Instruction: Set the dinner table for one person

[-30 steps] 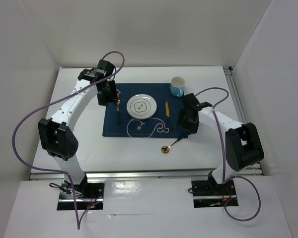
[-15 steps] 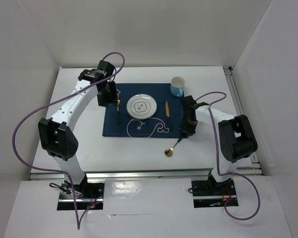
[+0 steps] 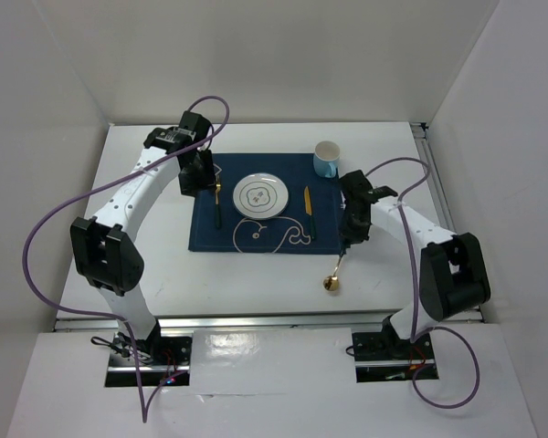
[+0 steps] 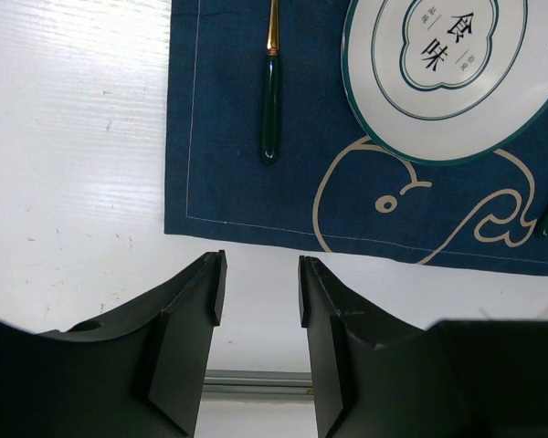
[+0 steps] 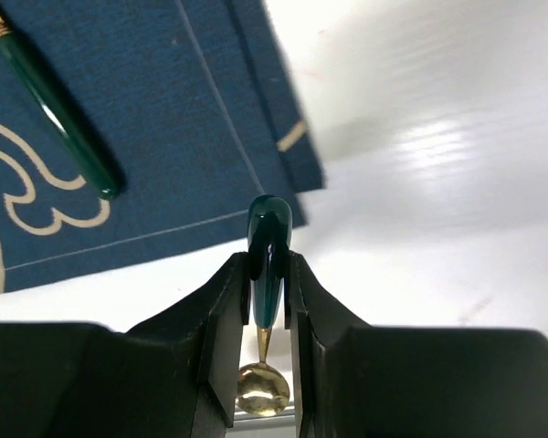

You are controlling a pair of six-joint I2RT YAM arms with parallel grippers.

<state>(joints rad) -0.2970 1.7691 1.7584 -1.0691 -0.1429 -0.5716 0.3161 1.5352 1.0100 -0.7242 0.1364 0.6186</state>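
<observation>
My right gripper [image 5: 269, 265] is shut on the dark green handle of a gold spoon [image 5: 269, 228]; its bowl [image 5: 262, 391] points toward the table's front edge. From above, the spoon [image 3: 332, 278] sits over the white dinner table [image 3: 137, 265], just off the lower right corner of the navy placemat [image 3: 210, 237], below my right gripper [image 3: 347, 239]. On the mat lie a white plate [image 3: 259, 195], a fork [image 3: 216, 205] on its left and a knife [image 3: 310, 214] on its right. My left gripper [image 4: 260, 274] is open and empty, by the fork [image 4: 271, 109].
A light blue mug [image 3: 326, 159] stands at the mat's far right corner. White walls close in the table on three sides. A metal rail [image 3: 256, 319] runs along the front edge. Purple cables loop off both arms.
My right gripper has closed on the spoon's handle. The spoon has swung from slanting to nearly straight, its bowl shifting right and toward the front. The left arm has not moved.
</observation>
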